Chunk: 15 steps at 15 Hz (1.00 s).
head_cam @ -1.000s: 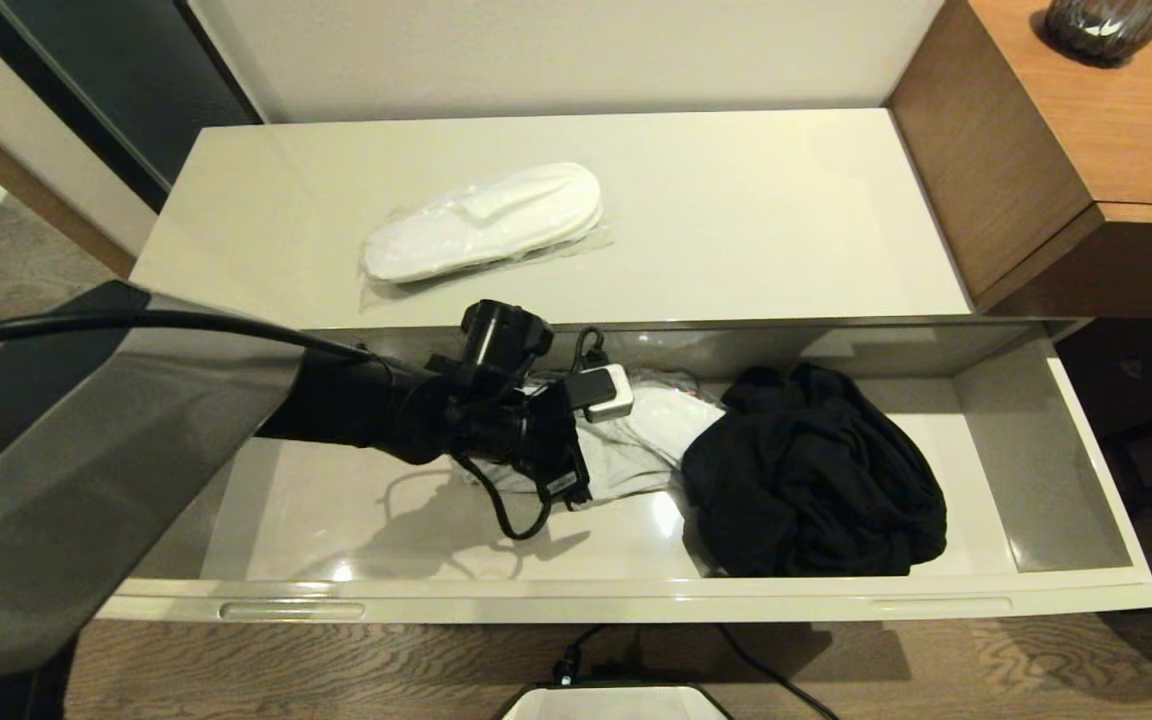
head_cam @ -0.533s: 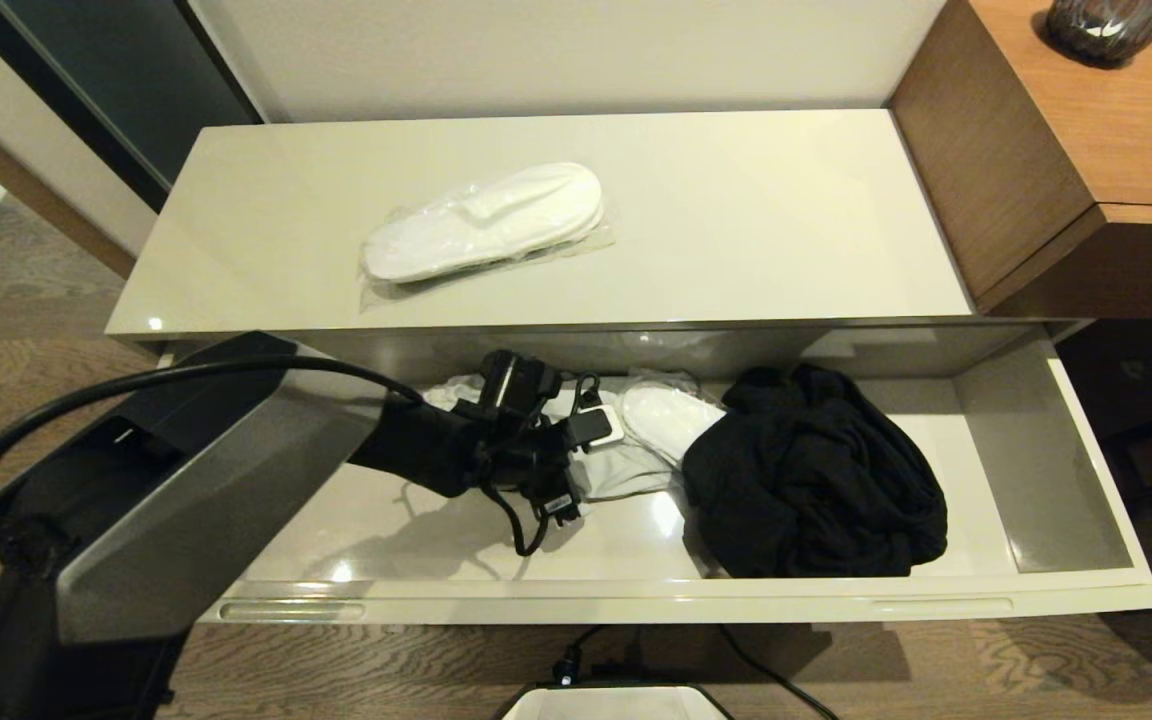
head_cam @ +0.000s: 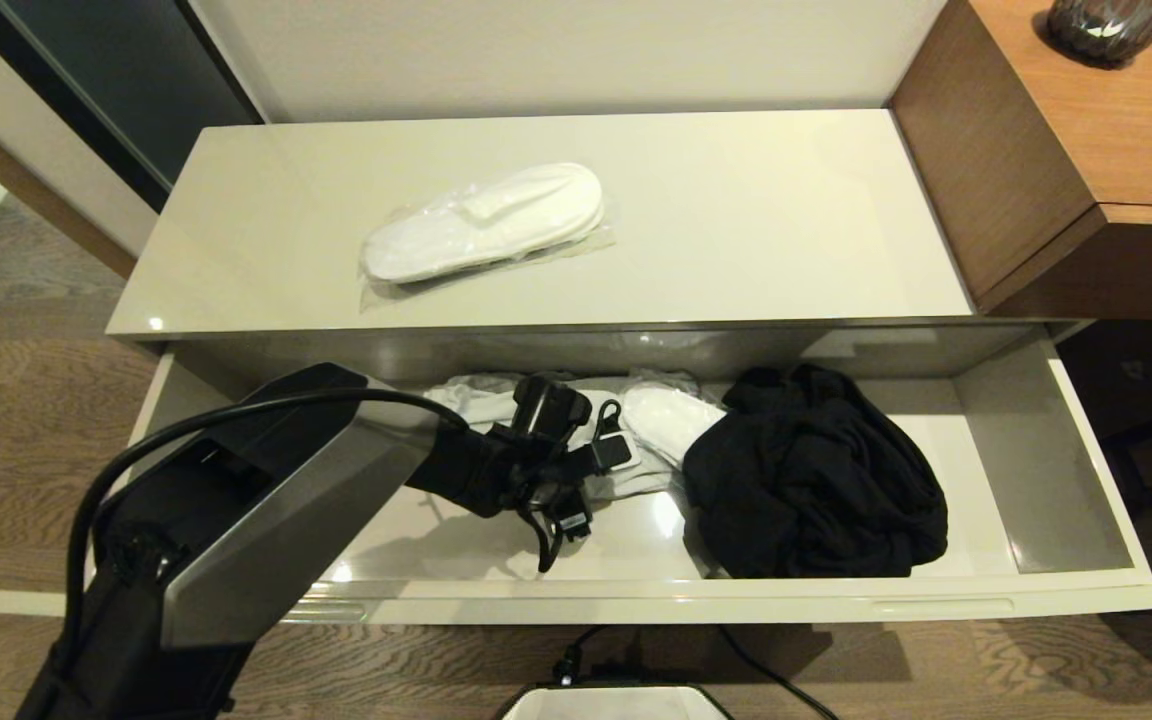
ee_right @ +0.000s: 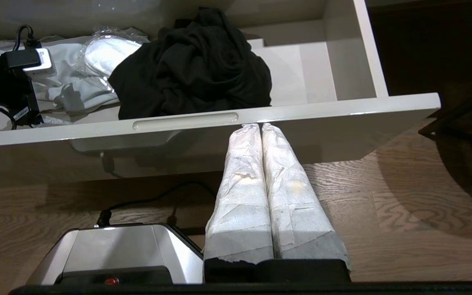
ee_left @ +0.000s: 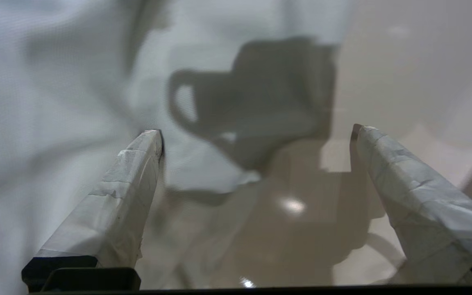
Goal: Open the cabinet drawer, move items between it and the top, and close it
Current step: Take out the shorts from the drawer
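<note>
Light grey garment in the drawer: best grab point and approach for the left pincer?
Judging from its pose, grip the light grey garment at its crumpled front edge, where folds rise off the drawer floor. Come from above, since the black garment crowds its right and a wrapped slipper pair lies on its back part. The left pincer is open over that edge.

Likely hotel room – wrapped slippers (head_cam: 484, 222), cabinet drawer (head_cam: 1036, 470).

Warm, dim indoor light from above. Small glare spots dot the glossy beige drawer floor (head_cam: 626, 535), where the arm throws soft shadows. The left wrist view is blurred close up; the crumpled light grey cloth garment (head_cam: 814, 480) shows little detail.
</note>
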Tool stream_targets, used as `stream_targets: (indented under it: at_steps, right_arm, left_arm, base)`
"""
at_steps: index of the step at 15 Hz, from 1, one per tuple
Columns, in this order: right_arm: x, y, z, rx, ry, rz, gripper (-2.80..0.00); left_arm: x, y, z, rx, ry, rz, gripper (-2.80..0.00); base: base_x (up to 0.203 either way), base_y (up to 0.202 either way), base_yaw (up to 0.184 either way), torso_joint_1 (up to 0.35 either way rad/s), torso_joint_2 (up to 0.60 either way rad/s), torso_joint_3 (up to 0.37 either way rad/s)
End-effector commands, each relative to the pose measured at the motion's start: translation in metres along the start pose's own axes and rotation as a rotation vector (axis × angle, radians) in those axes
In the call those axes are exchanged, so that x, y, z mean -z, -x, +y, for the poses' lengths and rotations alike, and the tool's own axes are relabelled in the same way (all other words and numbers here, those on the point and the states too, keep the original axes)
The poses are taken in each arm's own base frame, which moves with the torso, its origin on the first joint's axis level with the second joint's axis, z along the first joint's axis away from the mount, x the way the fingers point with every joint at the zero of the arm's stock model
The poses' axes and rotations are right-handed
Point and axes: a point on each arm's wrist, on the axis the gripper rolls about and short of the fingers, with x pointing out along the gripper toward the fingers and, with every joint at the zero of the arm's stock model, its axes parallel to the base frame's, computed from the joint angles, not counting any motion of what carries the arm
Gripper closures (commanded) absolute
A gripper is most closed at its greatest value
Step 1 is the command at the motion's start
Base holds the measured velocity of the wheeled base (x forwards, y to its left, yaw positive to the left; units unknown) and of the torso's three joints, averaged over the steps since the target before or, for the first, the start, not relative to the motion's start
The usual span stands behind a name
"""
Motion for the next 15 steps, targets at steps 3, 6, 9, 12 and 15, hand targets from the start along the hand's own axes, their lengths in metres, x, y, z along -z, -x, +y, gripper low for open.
stream_targets:
  at_steps: [3, 6, 9, 12, 15]
  right_arm:
    - [0.000, 0.000, 0.000, 0.000, -0.001, 0.001, 0.00]
    - [0.000, 0.000, 0.000, 0.000, -0.001, 0.001, 0.00]
    - [0.000, 0.000, 0.000, 0.000, 0.001, 0.001, 0.00]
    - [0.000, 0.000, 0.000, 0.000, -0.001, 0.001, 0.00]
    - [0.000, 0.000, 0.000, 0.000, -0.001, 0.001, 0.00]
  left_arm:
    - [-0.009, 0.009, 0.028, -0.156, 0.058, 0.032, -2.80]
    - [-0.016, 0.020, 0.060, -0.342, 0.102, 0.099, -2.80]
    - [-0.013, 0.027, 0.071, -0.385, 0.114, 0.128, -2.80]
    - [-0.012, 0.043, 0.073, -0.410, 0.116, 0.155, -2.80]
    - [-0.015, 0.054, 0.072, -0.439, 0.119, 0.173, -2.80]
  base:
    - [0.000, 0.000, 0.000, 0.000, 0.00, 0.000]
    - [0.000, 0.000, 0.000, 0.000, 0.00, 0.000]
    - [0.000, 0.000, 0.000, 0.000, 0.00, 0.000]
    - [0.000, 0.000, 0.000, 0.000, 0.00, 0.000]
    - [0.000, 0.000, 0.000, 0.000, 0.00, 0.000]
